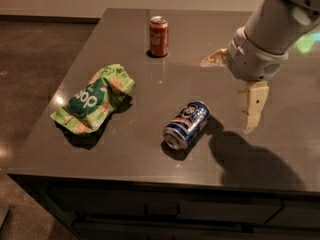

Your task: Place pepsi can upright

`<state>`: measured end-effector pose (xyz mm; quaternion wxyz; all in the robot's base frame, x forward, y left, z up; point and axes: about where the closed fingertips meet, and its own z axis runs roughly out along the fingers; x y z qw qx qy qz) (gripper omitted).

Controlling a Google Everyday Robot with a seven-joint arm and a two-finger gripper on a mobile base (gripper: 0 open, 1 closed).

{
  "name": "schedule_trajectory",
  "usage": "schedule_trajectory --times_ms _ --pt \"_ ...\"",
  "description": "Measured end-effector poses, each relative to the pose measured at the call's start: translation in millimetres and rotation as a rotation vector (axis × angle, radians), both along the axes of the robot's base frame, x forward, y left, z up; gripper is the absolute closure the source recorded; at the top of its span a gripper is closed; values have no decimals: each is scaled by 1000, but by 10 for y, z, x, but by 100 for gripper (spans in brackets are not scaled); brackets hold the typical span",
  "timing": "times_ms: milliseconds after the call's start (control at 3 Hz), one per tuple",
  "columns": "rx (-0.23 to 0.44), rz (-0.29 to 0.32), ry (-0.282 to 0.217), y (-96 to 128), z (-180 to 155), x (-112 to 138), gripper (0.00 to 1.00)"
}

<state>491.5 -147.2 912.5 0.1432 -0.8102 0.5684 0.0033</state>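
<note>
The pepsi can (186,125) is dark blue with white and red markings. It lies on its side on the dark tabletop (140,149), its silver end facing the front edge. My gripper (226,96) hangs over the table just right of the can and a little above it. It is open and empty: one cream finger (252,108) points down and the other (215,59) points left. The gripper does not touch the can.
A red cola can (159,36) stands upright at the back of the table. A crumpled green chip bag (95,99) lies left of the pepsi can. The table's front edge is close below the can, with drawers under it.
</note>
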Motion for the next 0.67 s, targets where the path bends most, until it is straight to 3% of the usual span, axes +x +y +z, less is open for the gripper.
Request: schedule_trajectory --times_ms 333,667 --pt "-16 202 15 274 -145 -31 0" --pt "-29 310 29 410 -220 -68 0"
